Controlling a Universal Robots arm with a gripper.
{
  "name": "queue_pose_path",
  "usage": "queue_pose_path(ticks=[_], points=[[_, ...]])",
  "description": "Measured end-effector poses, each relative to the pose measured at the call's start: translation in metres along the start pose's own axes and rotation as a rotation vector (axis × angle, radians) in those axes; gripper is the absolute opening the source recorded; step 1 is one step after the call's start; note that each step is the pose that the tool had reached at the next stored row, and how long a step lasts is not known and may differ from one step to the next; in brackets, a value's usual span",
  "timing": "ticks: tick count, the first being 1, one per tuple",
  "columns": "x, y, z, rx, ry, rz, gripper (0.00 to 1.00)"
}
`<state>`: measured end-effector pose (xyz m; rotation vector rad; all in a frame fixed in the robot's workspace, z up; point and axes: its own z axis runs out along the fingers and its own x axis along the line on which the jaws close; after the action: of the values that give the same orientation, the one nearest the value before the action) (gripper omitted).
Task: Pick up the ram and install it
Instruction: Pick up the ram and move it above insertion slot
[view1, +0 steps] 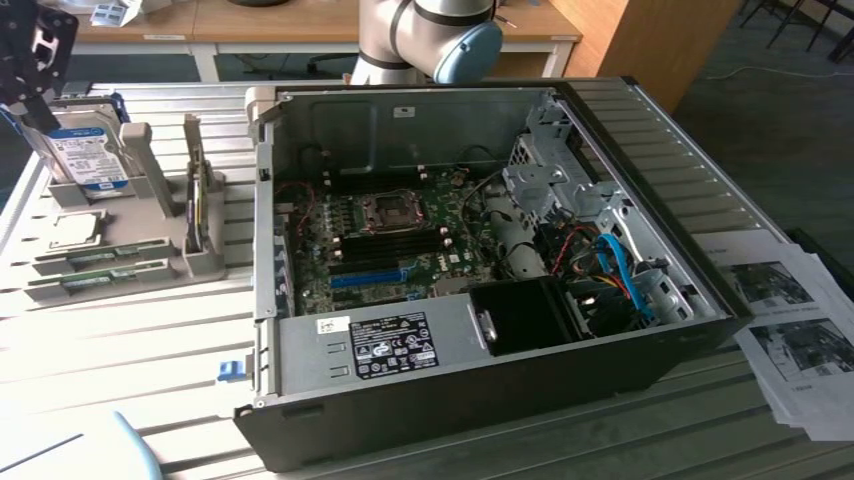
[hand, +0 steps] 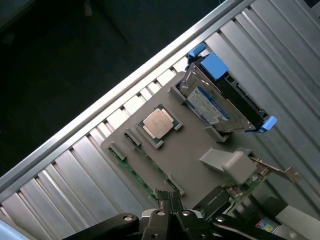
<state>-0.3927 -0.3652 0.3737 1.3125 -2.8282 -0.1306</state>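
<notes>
On holder (hand: 192, 150): prob. 2 ram (view1: 104, 257)

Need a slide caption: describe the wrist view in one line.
Shut gripper above the grey holder, close to the ram at its edge; processor and hard drive seated there.

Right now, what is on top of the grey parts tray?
On the grey tray: a hard drive and an expansion card standing upright, a processor chip lying flat, green ram sticks slotted along one edge. The shut end effector covers part of that edge.
</notes>
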Motion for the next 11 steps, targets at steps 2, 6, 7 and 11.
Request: queue_pose_path(ticks=[2,6,7,11], points=[[0.0,0.0,0.0,-0.0008,0.0016,-0.025,0.09],[0.0,0.0,0.0,-0.0042,0.0073,-0.117,0.09],[0.0,0.0,0.0,-0.0063,0.0096,-0.164,0.09],[0.0,0.0,0.0,-0.0103,0.0132,-0.248,0.09]])
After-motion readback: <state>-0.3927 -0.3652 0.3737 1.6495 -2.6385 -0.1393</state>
